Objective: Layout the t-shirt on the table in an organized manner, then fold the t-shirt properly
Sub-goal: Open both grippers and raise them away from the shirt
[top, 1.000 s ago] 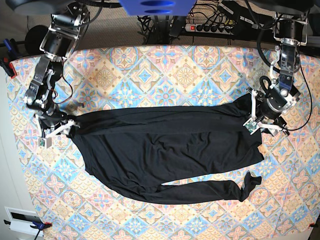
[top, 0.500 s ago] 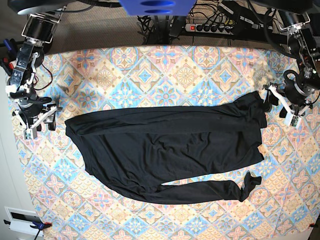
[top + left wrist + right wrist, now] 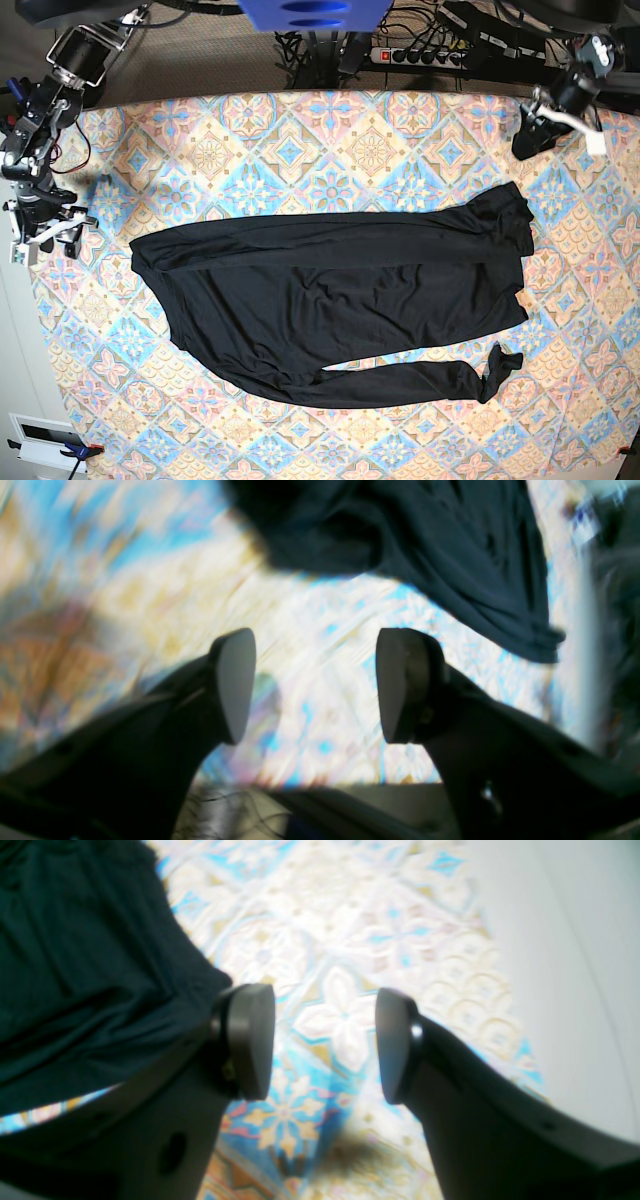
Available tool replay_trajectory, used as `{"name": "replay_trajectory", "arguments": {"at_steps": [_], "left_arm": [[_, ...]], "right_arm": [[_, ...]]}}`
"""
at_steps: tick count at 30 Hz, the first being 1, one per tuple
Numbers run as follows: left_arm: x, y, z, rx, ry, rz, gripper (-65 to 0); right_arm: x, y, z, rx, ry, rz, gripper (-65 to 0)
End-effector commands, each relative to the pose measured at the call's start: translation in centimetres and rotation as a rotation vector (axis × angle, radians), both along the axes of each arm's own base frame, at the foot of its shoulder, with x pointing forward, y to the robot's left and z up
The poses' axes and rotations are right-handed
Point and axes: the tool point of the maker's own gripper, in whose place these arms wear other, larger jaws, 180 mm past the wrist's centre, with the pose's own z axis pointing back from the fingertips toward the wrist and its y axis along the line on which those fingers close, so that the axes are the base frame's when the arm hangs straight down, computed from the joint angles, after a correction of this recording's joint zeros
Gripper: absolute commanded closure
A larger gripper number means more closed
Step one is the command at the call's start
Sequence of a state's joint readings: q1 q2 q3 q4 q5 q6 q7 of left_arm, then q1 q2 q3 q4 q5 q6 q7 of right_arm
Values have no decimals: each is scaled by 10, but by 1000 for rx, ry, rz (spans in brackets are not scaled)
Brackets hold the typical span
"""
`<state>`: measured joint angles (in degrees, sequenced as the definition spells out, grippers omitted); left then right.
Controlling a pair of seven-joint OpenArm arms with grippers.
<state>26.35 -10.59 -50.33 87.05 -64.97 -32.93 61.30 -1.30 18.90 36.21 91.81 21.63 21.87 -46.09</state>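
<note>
T-shirt (image 3: pixel 330 300) shows no print; both grippers' jaws gape empty, left view blurred.

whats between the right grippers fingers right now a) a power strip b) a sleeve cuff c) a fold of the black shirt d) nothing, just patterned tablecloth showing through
d: in the right wrist view the right gripper stands open, with only the table cloth showing in the gap, while the t-shirt lies off to one side of it.
</note>
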Motion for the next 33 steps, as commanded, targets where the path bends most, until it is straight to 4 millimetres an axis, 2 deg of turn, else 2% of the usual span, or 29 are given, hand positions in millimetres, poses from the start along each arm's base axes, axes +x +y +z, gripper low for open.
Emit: {"name": "replay_trajectory", "arguments": {"at_steps": [1,6,8,11,14,17,21,24,27,29,33], "left_arm": [[-2,3,-2,-25,-8,18,-373],[-25,24,-25,-93,41,149,-373],[-28,30,-25,-92,39,173,-373],[-30,39,-20,-80,28,198,-373],[-27,51,-9,-52,-2,228,-373],[-29,68,17,29,-31,236,-373],[-35,82,43,20,-23,316,-373],[-29,83,53,-26,-54,377,-373],[-12,82,51,-58,-75,397,-373],[1,79,41,-112,-84,415,-373],[34,73,12,-253,-65,462,-373]], "right_arm": [[6,-4,14,-14,-46,4,-308],[7,9,-7,93,-12,23,-308],[8,14,-14,168,-23,21,-308],[6,14,-20,190,-14,16,-307],[6,14,-21,192,-11,15,-307],[6,14,-21,192,-10,15,-307],[6,14,-21,191,-9,15,-307],[6,14,-21,191,-9,15,-307],[6,14,-21,191,-9,15,-307],[6,16,-21,191,-7,19,-307],[11,35,-29,193,22,74,-307]]}}
